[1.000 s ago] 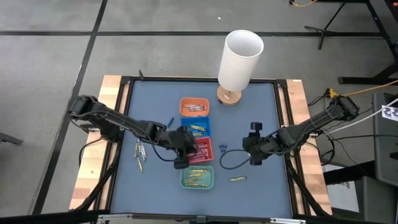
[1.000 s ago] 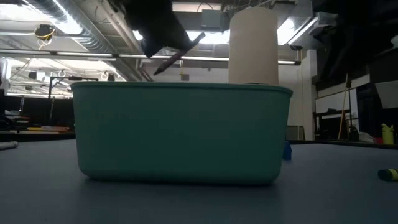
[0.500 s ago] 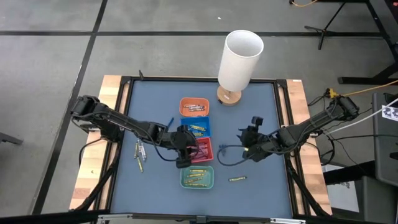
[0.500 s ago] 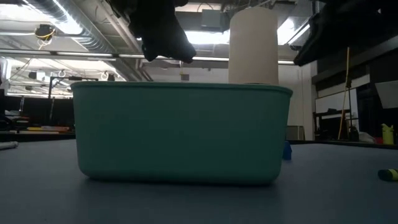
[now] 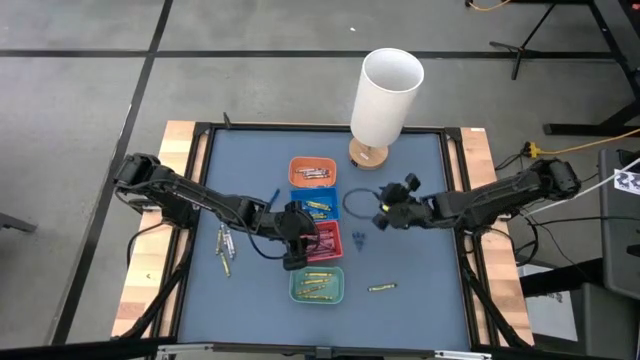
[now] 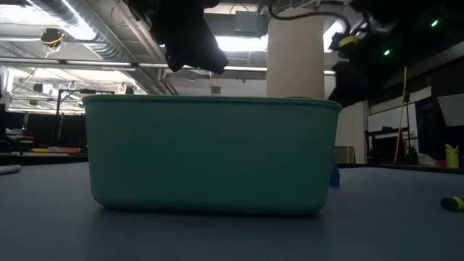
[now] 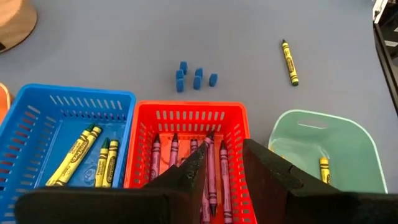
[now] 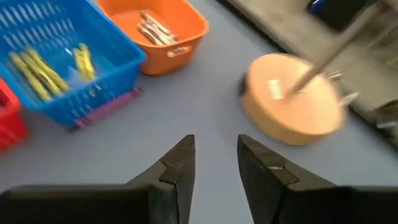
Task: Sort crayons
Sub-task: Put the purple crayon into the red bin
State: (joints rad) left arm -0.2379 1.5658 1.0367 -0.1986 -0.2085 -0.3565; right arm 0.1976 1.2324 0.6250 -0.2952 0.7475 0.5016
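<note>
In the low view, the green tray [image 6: 212, 156] fills the frame and hides its contents and the trays behind it. Over the red tray [image 7: 186, 134], the left gripper [image 7: 222, 165] hangs with its fingers apart and empty, purple crayons [image 7: 211, 168] lying in the tray below them. The right gripper [image 8: 214, 158], fingers parted and empty, reaches over bare tabletop between the blue tray [image 8: 59, 56] and the round wooden base [image 8: 292, 106]. One yellow crayon [image 5: 381, 288] lies alone on the open mat right of the green tray.
</note>
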